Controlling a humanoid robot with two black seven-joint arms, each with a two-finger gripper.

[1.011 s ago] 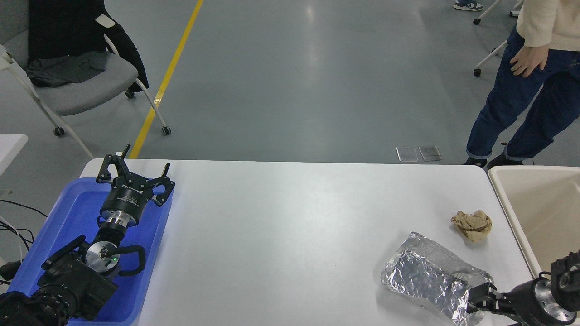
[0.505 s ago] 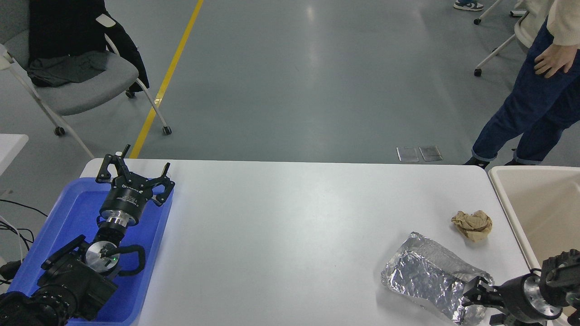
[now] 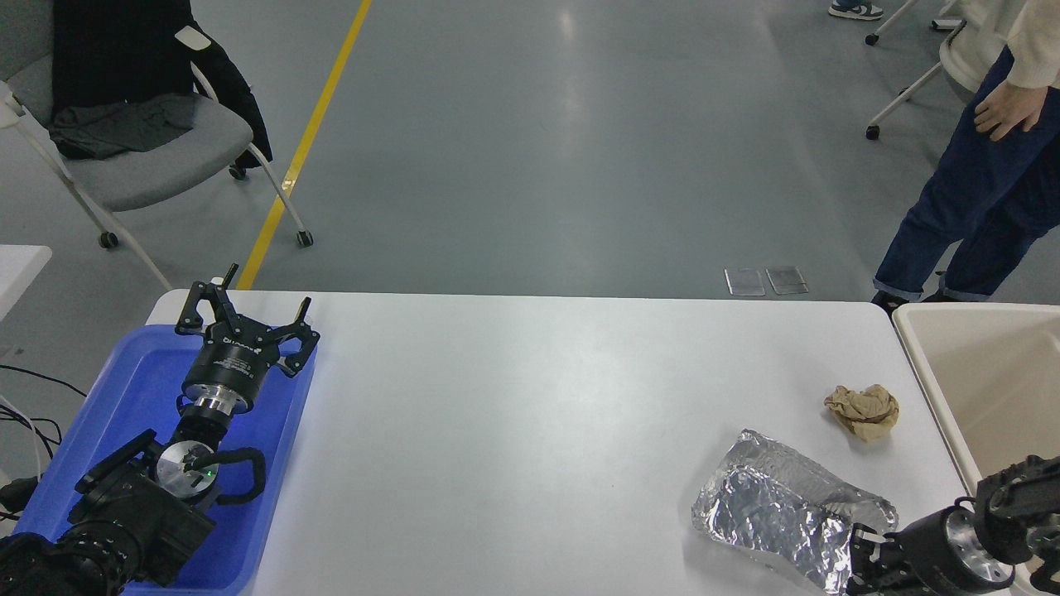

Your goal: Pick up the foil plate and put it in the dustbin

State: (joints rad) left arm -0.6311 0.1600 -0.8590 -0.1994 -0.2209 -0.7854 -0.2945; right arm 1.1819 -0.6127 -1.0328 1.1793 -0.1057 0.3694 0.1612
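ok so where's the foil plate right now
In the head view the foil plate lies at the table's near right corner, just this side of the crumpled paper ball, left of the dustbin, with the right tool at its near end.

A robotics test hall, seen from my station at the white table [image 3: 530,397]. Beyond the table's far edge lies a bare grey industrial floor [image 3: 563,141] crossed by a yellow safety line [image 3: 306,141]; a wheeled office chair [image 3: 124,165] draped with dark clothing stands beyond the table's left corner, and a person [image 3: 977,182] stands beyond its right corner.
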